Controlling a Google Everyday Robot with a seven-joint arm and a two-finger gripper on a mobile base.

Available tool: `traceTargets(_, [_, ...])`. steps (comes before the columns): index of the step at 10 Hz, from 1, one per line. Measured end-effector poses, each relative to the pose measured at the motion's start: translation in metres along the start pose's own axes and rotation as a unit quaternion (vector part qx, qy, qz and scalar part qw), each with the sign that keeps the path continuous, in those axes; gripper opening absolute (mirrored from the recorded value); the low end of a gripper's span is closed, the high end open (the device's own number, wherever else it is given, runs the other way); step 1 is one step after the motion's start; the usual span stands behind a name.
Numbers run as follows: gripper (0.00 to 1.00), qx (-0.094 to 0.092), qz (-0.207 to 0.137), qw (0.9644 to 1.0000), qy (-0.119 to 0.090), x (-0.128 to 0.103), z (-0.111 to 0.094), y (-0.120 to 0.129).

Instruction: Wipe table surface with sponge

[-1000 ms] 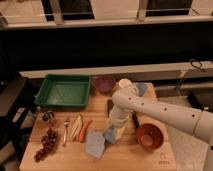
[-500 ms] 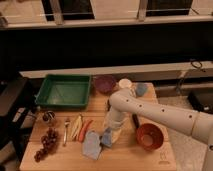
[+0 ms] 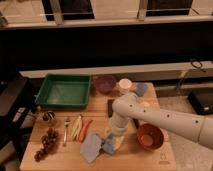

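One sponge (image 3: 109, 145), one cloth (image 3: 91, 146), two bowls on my counter (image 3: 125, 159).
My arm bends down from the right; my fingers (image 3: 113, 142) press the sponge near center, grip closed.

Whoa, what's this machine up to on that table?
A one-armed robot is wiping the wooden table. Its gripper is down near the front of the table, pressing a small blue sponge beside a pale cloth. An orange bowl, grapes, a green tray and some cutlery sit around it.
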Motion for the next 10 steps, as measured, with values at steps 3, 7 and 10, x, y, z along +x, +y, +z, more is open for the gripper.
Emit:
traceTargets(3, [0.0, -0.008, 0.028, 0.9994, 0.018, 0.019, -0.006, 0.018])
traceTargets(7, [0.0, -0.012, 0.054, 0.9968, 0.059, 0.056, -0.023, 0.015])
traceTargets(10, [0.0, -0.011, 0.043, 0.9964, 0.072, 0.056, -0.025, 0.0])
